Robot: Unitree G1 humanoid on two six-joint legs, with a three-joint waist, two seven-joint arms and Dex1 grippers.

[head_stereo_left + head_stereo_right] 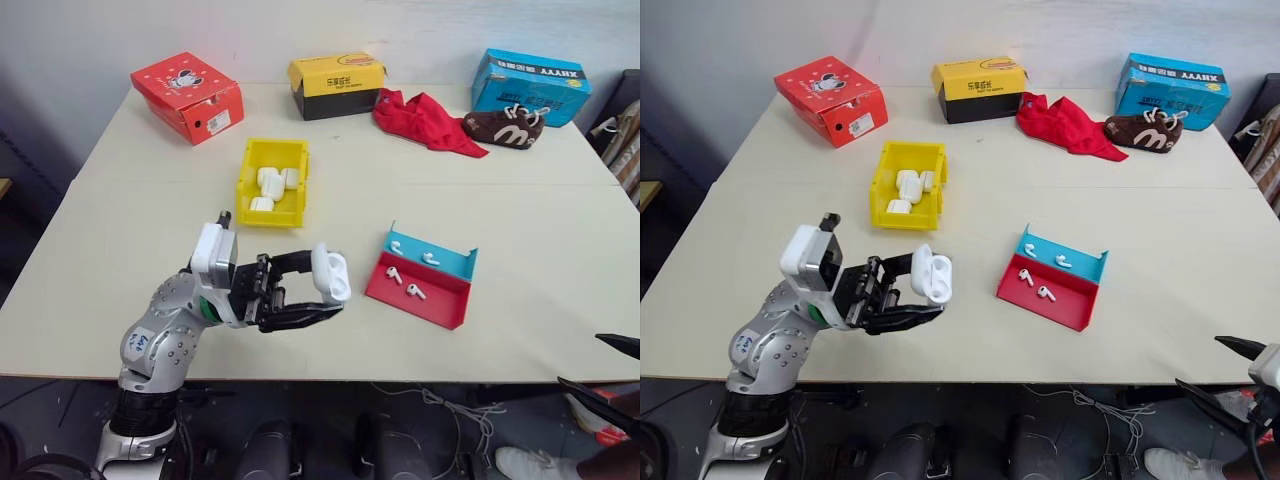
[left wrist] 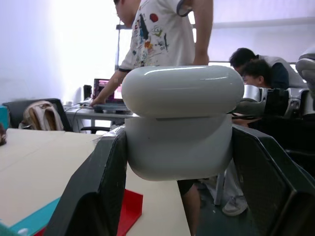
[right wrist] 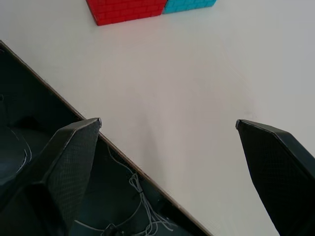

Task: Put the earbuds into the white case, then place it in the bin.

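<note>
Head views: left gripper (image 1: 318,294) clamped on the white case (image 1: 331,273), held above the table (image 1: 540,210) near its front edge, lid apparently raised. Four earbuds (image 1: 405,269) lie in the red-and-blue tray (image 1: 455,303); the bin (image 1: 250,162) holds other white cases. Left wrist view: case pinched between both fingers. Right wrist view: right gripper (image 3: 172,147) spread wide, empty, over the table edge. By this evidence, neither loading nor binning is done.

L hand (image 1: 908,296) gripping white case (image 1: 931,274), earbuds (image 1: 1040,276) in tray (image 1: 1077,312)
</note>
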